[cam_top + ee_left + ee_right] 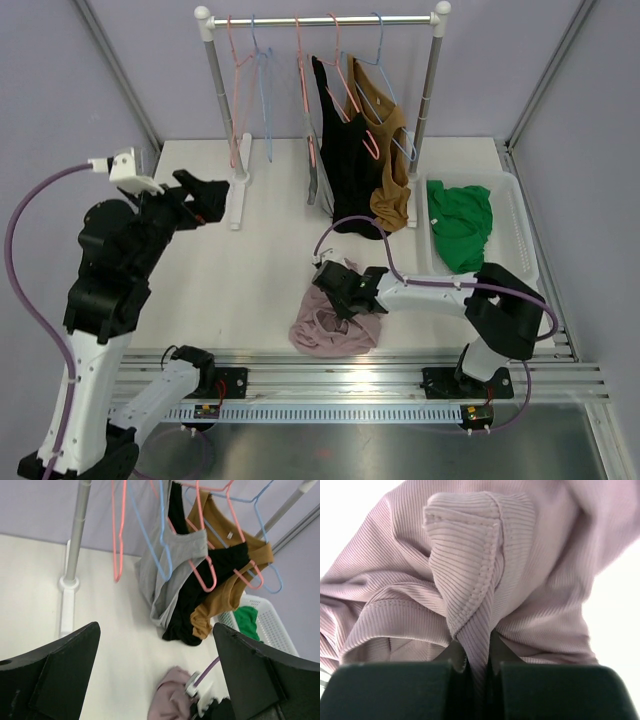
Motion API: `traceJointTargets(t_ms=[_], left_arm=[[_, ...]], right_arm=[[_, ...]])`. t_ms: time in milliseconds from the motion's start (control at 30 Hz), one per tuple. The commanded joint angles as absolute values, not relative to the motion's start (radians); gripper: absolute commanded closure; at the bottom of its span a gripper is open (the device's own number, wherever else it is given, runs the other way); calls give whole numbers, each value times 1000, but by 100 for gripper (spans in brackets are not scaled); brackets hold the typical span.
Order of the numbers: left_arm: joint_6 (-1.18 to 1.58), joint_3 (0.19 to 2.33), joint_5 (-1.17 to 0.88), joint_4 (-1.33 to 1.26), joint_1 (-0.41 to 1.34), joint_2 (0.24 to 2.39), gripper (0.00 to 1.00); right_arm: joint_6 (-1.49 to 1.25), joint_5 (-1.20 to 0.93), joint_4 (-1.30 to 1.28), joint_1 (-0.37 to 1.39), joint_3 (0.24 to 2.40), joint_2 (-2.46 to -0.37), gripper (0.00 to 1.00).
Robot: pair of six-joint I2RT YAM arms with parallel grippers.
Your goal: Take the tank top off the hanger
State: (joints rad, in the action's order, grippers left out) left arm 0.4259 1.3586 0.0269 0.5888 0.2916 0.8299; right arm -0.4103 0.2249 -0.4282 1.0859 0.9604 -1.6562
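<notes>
Spotted the mauve tank top (335, 322) bunched in a heap on the table (260, 262), lower middle of the overhead frame. Well clear of the rack (330, 19) up top and hooked on no hanger, so counting the unhooking part as done.

Got the right gripper (337, 286) sitting over the middle of the heap, clamped tight on a ribbed hem fold. Plain as day in the right wrist view, with both fingers (435, 685) squeezing the cloth between them. Reading the heap as running through that pinch toward the lower left of the overhead frame, so roughly a diagonal long axis, with loose cloth on all sides of the claw.

Also spotted the left gripper (205, 198) parked way over at the middle left, jaws spread wide, holding nothing, well apart from the top. Calling the right arm nearer by a mile.

Guessing at a lift and carry next, with the white basket (517, 232) off to the right of the pinch and a green garment (460, 222) already in it. Worth watching for any dangling end dragging across the table.
</notes>
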Motion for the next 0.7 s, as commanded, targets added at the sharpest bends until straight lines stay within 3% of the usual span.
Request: traceJointTargets(t_ms=[0, 200, 467, 667], left_arm=[[397, 1270, 75, 612, 295, 726, 1], [339, 1123, 23, 617, 295, 609, 1], [333, 1039, 98, 644, 295, 538, 1], [315, 1006, 147, 653, 295, 519, 1]], right_arm=[[-408, 392, -469, 1086, 971, -1520, 100], [-384, 534, -662, 1026, 1068, -1341, 100], [-333, 659, -870, 855, 1258, -1165, 100], [-250, 736, -986, 655, 1452, -1176, 100]])
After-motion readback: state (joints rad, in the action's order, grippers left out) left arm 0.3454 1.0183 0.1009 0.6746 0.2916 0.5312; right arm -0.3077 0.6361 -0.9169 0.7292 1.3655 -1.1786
